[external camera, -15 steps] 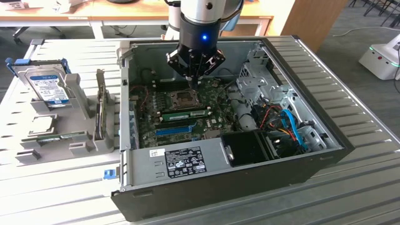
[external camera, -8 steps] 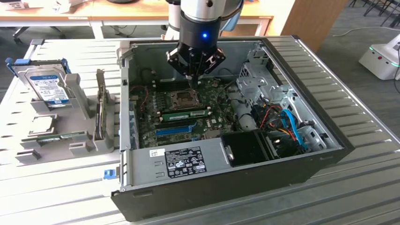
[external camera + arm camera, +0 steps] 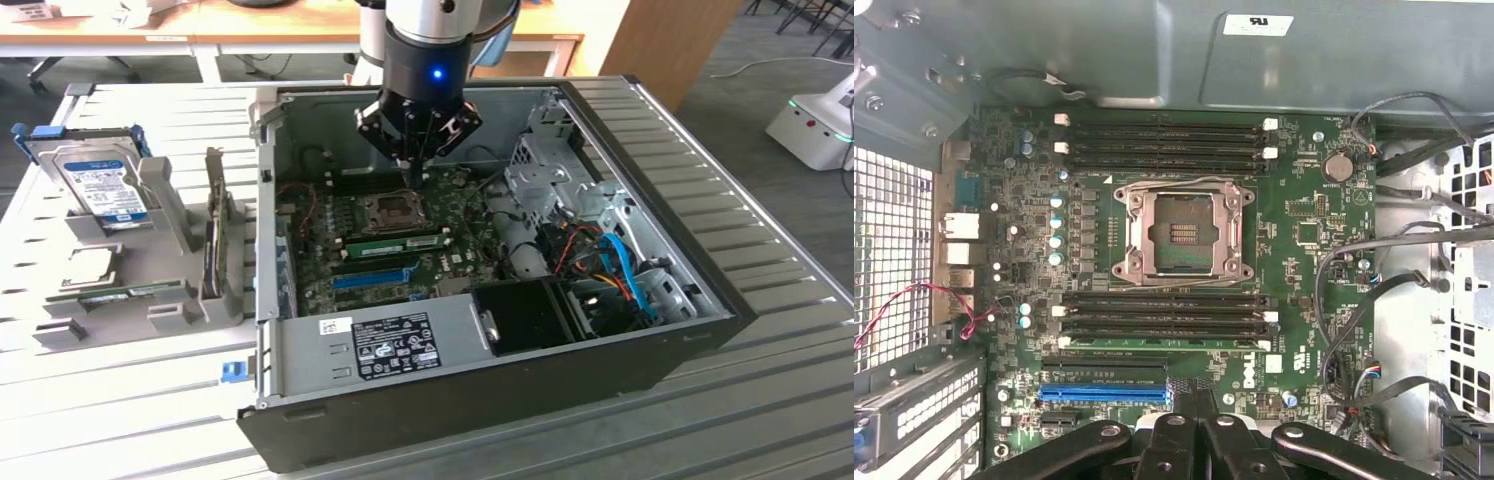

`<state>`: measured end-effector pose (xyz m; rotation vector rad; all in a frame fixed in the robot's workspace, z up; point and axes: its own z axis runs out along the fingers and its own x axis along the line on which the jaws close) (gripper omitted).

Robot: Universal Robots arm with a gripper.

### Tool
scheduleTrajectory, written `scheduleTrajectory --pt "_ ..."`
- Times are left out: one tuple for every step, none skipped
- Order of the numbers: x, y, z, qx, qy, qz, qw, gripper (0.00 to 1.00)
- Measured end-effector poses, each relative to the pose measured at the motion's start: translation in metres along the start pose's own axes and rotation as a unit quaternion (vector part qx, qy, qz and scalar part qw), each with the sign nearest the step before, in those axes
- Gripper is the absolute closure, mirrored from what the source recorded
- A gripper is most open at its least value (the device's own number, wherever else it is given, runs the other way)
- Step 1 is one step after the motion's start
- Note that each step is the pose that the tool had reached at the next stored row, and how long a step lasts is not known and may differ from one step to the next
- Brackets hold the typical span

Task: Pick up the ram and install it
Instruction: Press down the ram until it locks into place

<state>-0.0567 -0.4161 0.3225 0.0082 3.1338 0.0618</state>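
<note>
Here, ribbed metal table (image 3: 747, 400), wooden desks (image 3: 267, 25) behind

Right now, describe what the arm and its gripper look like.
The arm is a silver-grey cylinder ending in a black wrist section with a glowing blue light. Below it, the gripper is black, built of angular linked bars fastened with silver bolts, narrowing to a thin tip. In the wrist view, the same black links show round bolt heads.
</note>
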Motion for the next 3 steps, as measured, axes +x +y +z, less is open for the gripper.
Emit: scheduleTrajectory --pt "0.0 0.0 0.0 0.0 0.0 0.0 1.0 0.89" --pt "0.0 0.0 0.0 0.0 0.0 0.0 1.0 0.89" --pt "0.0 0.0 0.0 0.0 0.0 0.0 1.0 0.89"
